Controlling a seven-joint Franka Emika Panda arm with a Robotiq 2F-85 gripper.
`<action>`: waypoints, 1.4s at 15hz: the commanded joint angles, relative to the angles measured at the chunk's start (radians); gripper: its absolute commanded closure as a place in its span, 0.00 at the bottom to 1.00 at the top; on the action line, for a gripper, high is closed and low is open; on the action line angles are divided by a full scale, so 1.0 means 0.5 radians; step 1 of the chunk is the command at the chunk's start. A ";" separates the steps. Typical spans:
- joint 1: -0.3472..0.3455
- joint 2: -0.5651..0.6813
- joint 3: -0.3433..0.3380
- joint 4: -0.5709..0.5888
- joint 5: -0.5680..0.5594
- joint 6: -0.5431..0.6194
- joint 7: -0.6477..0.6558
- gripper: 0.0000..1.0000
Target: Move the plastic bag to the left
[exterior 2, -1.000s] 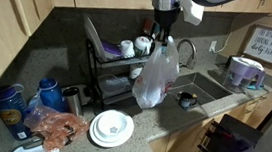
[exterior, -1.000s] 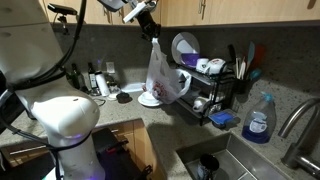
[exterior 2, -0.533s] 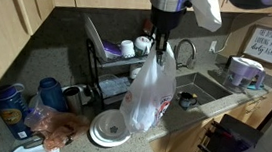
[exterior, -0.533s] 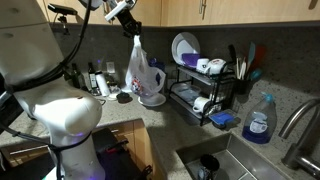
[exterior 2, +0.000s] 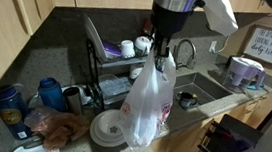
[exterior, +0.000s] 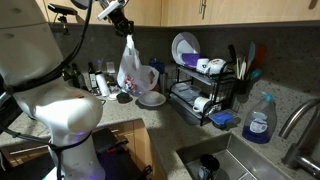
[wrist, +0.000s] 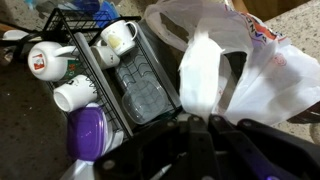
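Note:
A white translucent plastic bag (exterior: 133,68) with red print hangs by its handles from my gripper (exterior: 126,32). It hangs in the air above the counter, near the white plate (exterior: 152,99). In an exterior view the bag (exterior 2: 144,105) hangs under my gripper (exterior 2: 162,56) in front of the dish rack and covers part of the plate (exterior 2: 104,129). In the wrist view the bag (wrist: 232,72) fills the right half, and its handle runs into my shut fingers (wrist: 196,128).
A black dish rack (exterior: 208,85) with cups, a plate and utensils stands by the sink (exterior: 222,160). A blue soap bottle (exterior: 259,120) stands by the tap. Dark bottles (exterior: 97,78) stand in the corner. Blue bottles (exterior 2: 48,91) and a crumpled orange-brown plastic bag lie near the counter's end.
My gripper has carried the hanging bag away from the dish rack, leftward in the view with the robot base, past the plate towards the corner bottles. The grip has not changed.

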 commanded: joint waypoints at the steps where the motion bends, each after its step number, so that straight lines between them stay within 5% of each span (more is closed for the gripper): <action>1: -0.013 0.008 0.013 0.014 0.000 -0.009 0.000 0.97; 8: 0.075 -0.032 0.077 -0.069 0.123 0.151 -0.021 0.98; 21: 0.251 0.009 0.102 -0.465 1.172 0.955 -0.276 0.98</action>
